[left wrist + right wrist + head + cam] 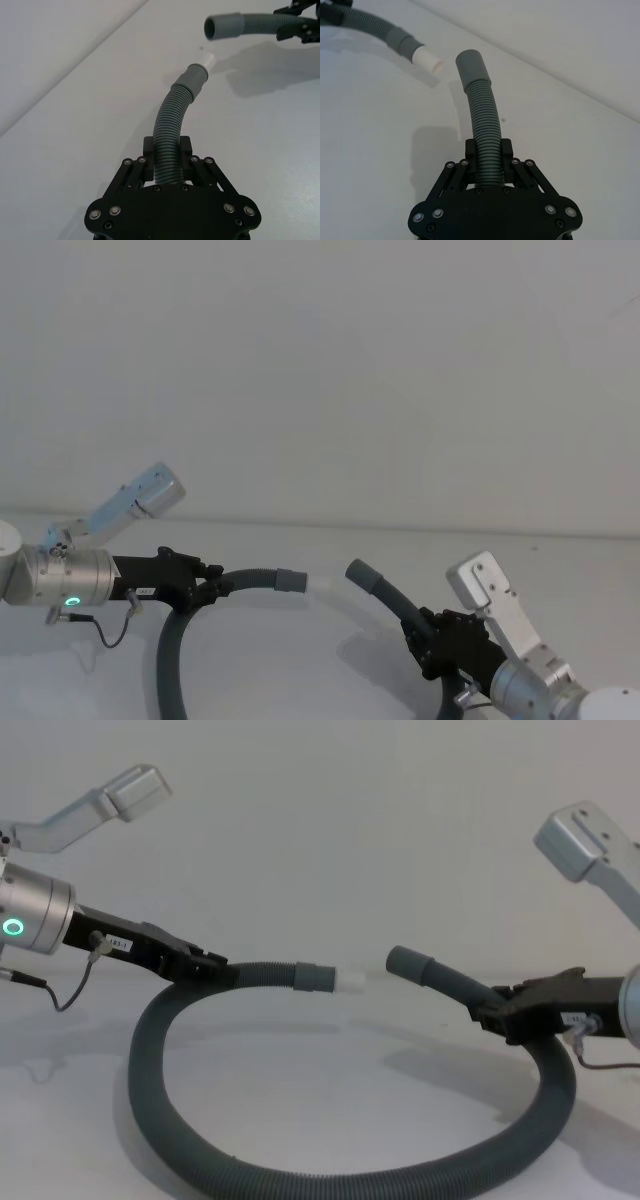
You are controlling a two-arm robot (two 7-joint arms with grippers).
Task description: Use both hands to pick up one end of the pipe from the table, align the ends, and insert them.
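Pipe [168, 665] ends raised

Head view: left gripper [212, 587] and right gripper [420, 632] hold it behind its cuffs, over the desk [300, 680], in from its far edge.
Left wrist view: fingers [150, 149] pinch corrugations; white-tipped cuff [196, 77] curves ahead.
Right wrist view: same pinch behind plain cuff [472, 67].
Chest view: loop [330, 1175] sags; likely light, floppy, so grip nearer cuffs.

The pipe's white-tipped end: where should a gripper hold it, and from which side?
On the ribbed pipe just behind the cuff, from the rear, as the left gripper does: ribs likely resist slipping, and the white tip is left free.
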